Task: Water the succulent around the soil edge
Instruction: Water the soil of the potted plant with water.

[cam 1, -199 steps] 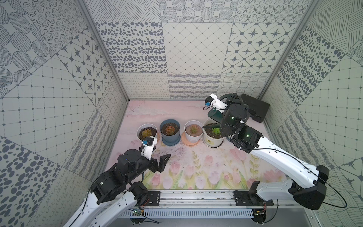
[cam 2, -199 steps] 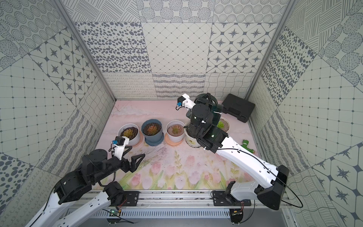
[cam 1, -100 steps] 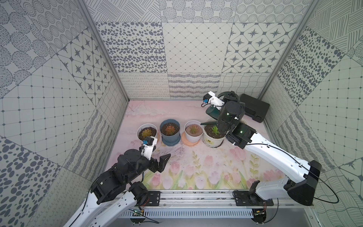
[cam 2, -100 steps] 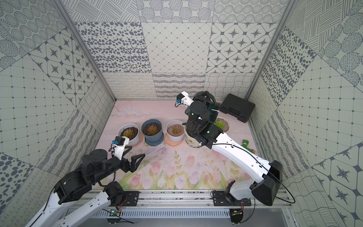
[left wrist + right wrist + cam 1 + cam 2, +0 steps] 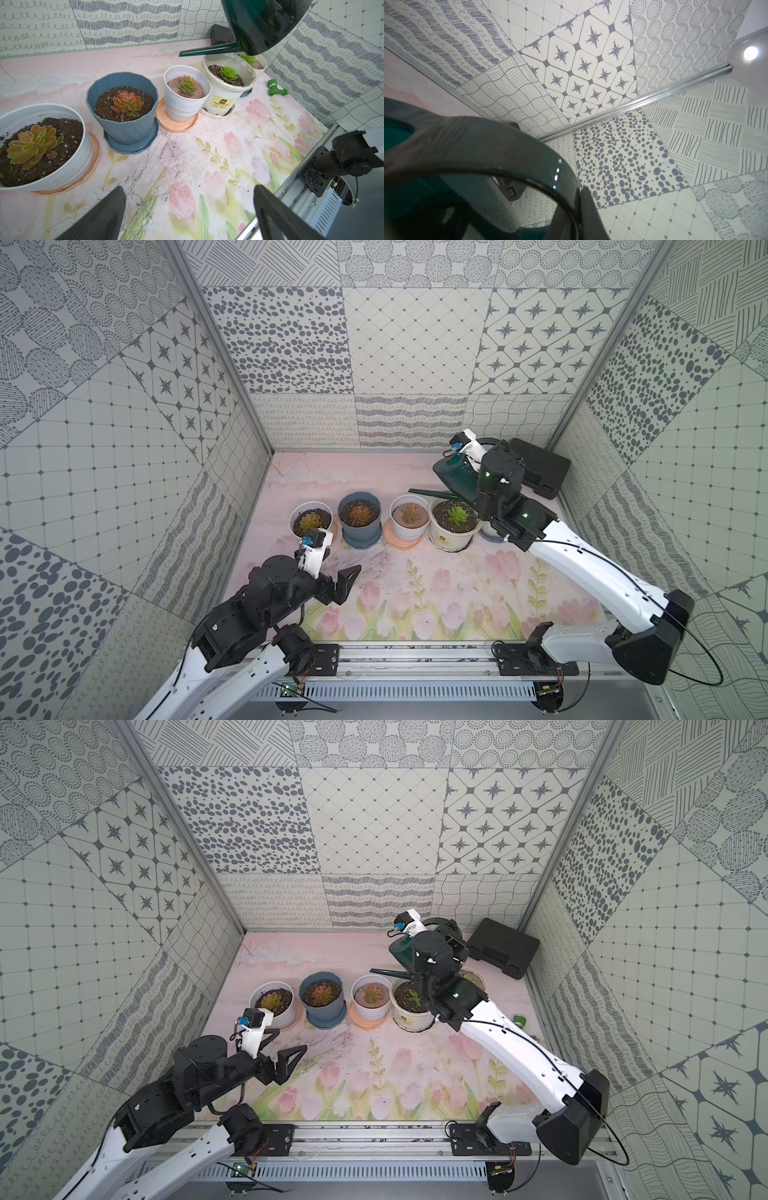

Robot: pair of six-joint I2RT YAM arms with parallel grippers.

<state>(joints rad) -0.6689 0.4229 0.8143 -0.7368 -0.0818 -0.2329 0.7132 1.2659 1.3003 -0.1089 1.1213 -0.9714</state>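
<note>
Now | watering can (image 5: 455,479): spout roughly level | points left (away from succulent (image 5: 248,59))

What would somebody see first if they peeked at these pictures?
Probably the dark green watering can, held up in the air by the right arm over the right end of the pot row. Then the little succulents lined up on the flowery mat, one in a blue pot.
</note>
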